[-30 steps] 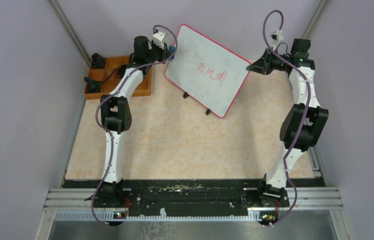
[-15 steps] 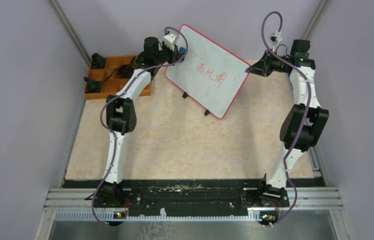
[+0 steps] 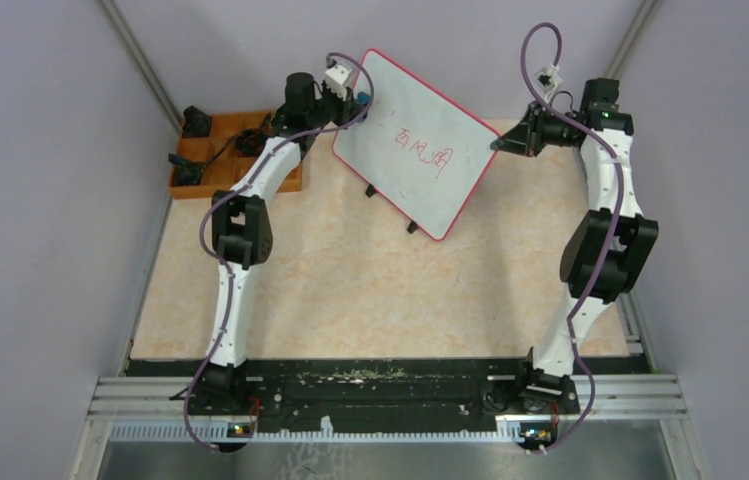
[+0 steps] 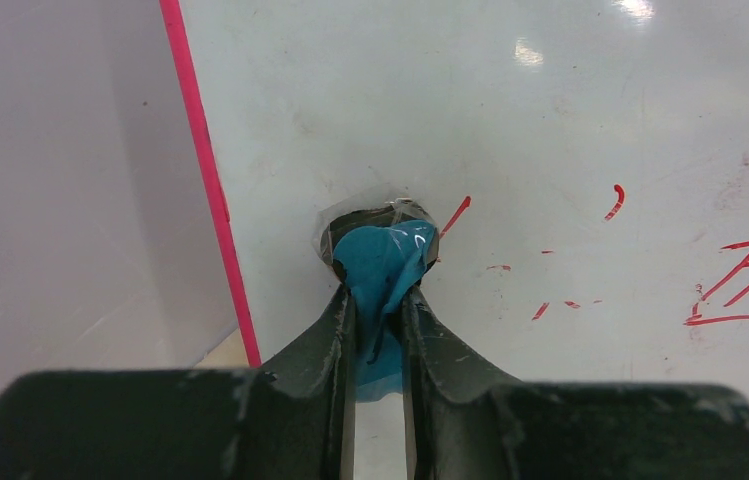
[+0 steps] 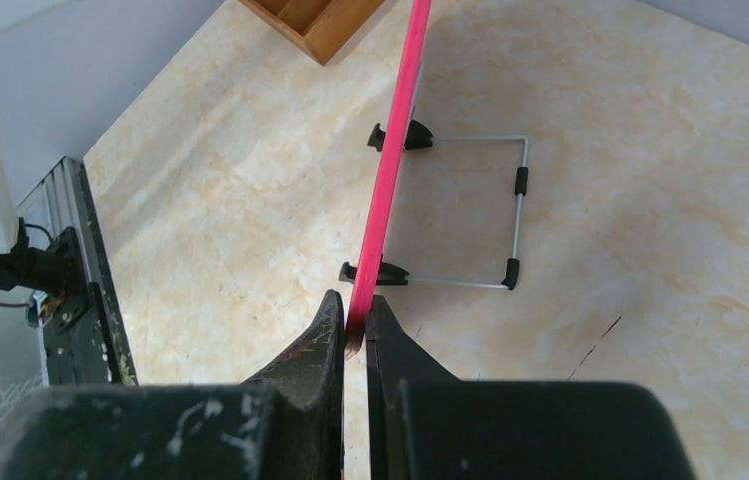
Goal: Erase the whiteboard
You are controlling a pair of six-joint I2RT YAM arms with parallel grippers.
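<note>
Whiteboard (image 3: 400, 185), pink edge between fingers of right hand (image 5: 352, 310)

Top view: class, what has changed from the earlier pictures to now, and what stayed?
The left jaws, shut on a blue cloth, moved right, from the whiteboard's edge onto its face. The right jaws stayed clamped on its frame; the board and red writing stayed put.

White whiteboard (image 3: 417, 150) with pink-red frame and red characters; teal cloth (image 4: 382, 265); orange tray (image 3: 190, 190); beige marbled table (image 3: 350, 290).
</note>
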